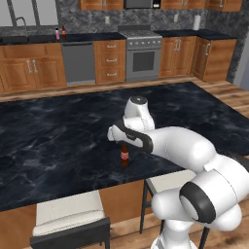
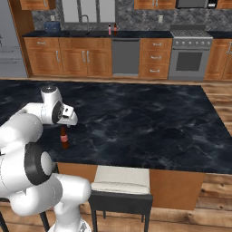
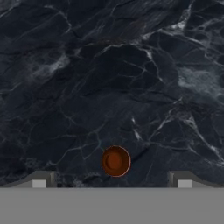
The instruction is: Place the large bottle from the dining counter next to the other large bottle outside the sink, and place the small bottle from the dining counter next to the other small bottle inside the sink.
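Black marbled worktop (image 1: pixel 58 131) spreads under me, with one brown red-labelled bottle (image 1: pixel 125 155) upright near its front edge. My hand (image 3: pixel 112 180) hangs straight above it — fingers spread wide, touching nothing, holding nothing.

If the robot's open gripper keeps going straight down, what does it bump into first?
Probably the brown bottle. The open gripper points down at the counter, and the bottle's top sits between the fingertips, slightly toward the counter side. It might slide down around the neck, with the counter underneath.
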Controlling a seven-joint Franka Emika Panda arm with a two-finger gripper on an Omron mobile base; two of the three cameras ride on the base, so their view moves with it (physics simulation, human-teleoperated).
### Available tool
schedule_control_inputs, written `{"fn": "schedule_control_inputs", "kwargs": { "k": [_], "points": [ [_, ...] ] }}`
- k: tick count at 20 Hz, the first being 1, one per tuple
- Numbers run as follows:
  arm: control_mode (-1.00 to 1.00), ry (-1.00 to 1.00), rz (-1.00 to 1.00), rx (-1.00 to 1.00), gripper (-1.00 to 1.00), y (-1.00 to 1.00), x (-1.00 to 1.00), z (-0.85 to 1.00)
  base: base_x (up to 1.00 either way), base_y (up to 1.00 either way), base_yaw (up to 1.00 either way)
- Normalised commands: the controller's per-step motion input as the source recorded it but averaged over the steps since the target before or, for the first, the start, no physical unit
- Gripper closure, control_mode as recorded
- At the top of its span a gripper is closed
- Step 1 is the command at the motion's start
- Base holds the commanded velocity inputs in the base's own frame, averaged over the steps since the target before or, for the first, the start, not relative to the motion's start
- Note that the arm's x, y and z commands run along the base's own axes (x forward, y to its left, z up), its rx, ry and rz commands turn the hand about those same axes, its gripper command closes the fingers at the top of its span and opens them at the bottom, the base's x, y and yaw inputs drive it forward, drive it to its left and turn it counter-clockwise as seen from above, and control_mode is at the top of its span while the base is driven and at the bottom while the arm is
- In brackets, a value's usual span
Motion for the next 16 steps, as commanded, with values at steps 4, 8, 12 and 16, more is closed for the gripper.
{"fn": "schedule_control_inputs", "kwargs": {
  "k": [4, 8, 12, 16],
  "points": [
    [-1.00, 0.00, 0.00, 0.00, -1.00, 0.00, 0.00, 0.01, 0.00, 0.00, 0.00],
    [-1.00, 0.00, 0.00, 0.00, -1.00, 0.00, 0.00, -0.07, 0.00, 0.00, 0.00],
    [-1.00, 0.00, 0.00, 0.00, -1.00, 0.00, 0.01, -0.22, 0.00, 0.00, 0.00],
    [-1.00, 0.00, 0.00, 0.00, -1.00, 0.00, 0.06, -0.06, 0.00, 0.00, 0.00]
  ]
}}
